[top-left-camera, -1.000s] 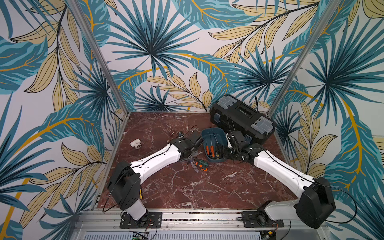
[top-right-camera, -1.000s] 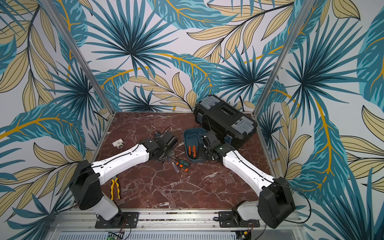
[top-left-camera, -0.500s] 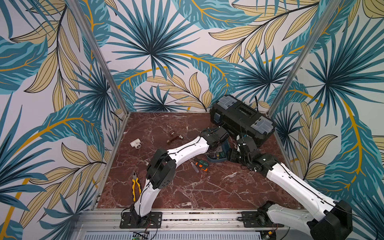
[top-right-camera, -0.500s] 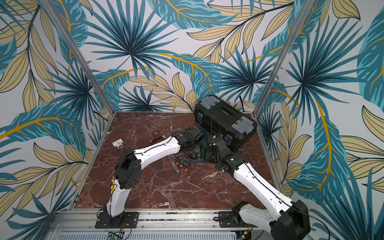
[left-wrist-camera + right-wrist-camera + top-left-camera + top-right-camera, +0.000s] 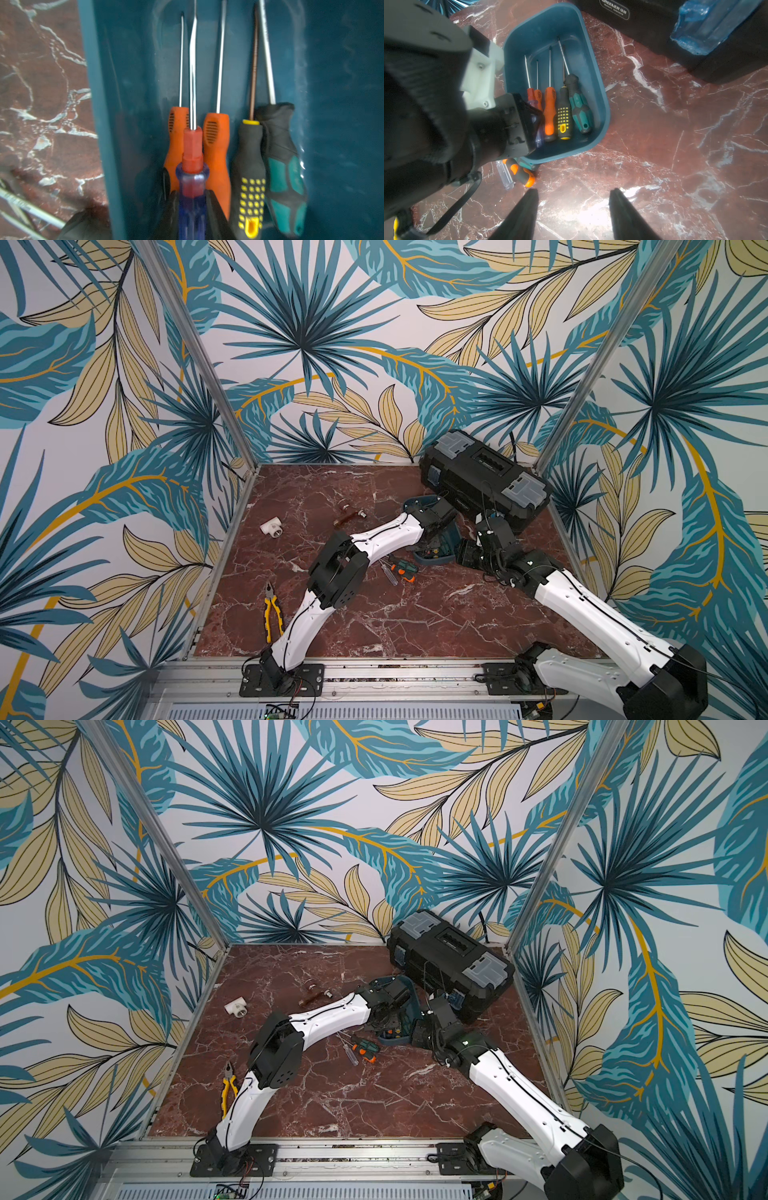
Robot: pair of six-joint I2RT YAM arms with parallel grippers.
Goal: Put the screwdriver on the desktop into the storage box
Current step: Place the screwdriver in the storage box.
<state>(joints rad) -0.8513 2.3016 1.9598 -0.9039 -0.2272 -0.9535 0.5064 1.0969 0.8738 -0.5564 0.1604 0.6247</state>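
Screwdriver with clear blue handle (image 5: 192, 207), clamped in left fingers (image 5: 214, 218), teal plastic storage box (image 5: 342, 124) just beneath, likely needs releasing; right fingers (image 5: 523, 216) gape empty.

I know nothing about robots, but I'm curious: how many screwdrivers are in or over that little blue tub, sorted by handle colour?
In the storage box:
orange screwdrivers: 2
black-and-yellow screwdriver: 1
black-and-teal screwdriver: 1
blue-and-red screwdriver, gripped by the left gripper over the orange pair: 1
Total: 5
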